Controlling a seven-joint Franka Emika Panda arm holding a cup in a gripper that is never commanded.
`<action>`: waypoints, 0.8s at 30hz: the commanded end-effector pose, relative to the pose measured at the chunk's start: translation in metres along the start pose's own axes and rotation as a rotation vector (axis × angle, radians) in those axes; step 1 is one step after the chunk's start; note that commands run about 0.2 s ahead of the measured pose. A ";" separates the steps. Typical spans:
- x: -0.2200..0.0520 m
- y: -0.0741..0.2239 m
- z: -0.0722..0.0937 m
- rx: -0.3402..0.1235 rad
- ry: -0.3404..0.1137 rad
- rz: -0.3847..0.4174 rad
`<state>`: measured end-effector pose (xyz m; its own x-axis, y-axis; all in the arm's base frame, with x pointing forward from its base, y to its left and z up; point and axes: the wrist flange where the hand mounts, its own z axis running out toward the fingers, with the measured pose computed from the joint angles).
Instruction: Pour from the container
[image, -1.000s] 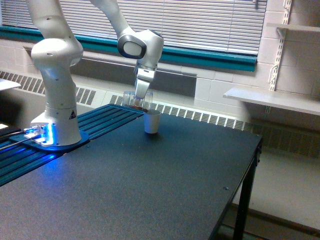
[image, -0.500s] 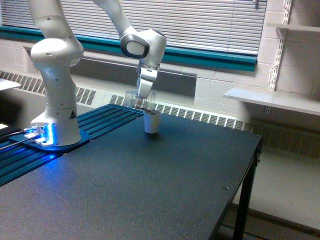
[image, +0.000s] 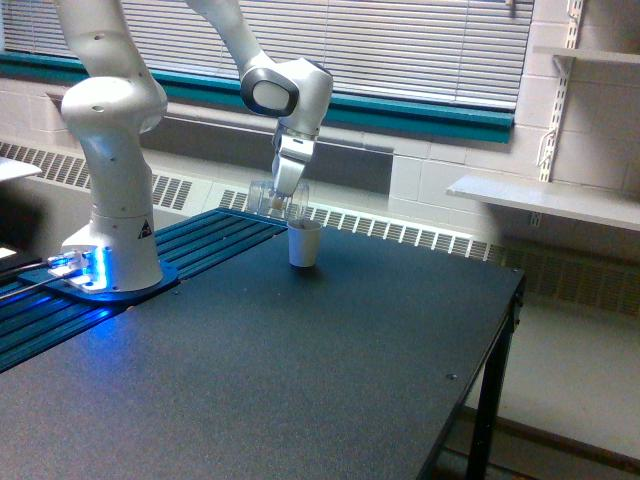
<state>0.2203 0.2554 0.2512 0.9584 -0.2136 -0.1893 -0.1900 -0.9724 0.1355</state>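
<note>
While the arm reaches down from above, its gripper (image: 283, 203) is clamped on the clear container (image: 272, 199), which lies tipped on its side just above and to the exterior view's left of the white cup (image: 304, 244) — mouth toward that cup's rim. One clear container, one white cup on the dark table (image: 330, 370), one arm beside the table. Against a second ago, the gripper sits slightly higher and further right, and the dark contents no longer show clearly in the container.
</note>
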 end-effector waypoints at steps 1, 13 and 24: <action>-0.002 -0.003 -0.006 0.001 0.013 -0.007; -0.002 -0.002 -0.017 0.006 0.048 0.004; 0.004 0.000 -0.035 0.020 0.105 0.028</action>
<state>0.2283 0.2568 0.2744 0.9726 -0.2060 -0.1080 -0.1926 -0.9736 0.1227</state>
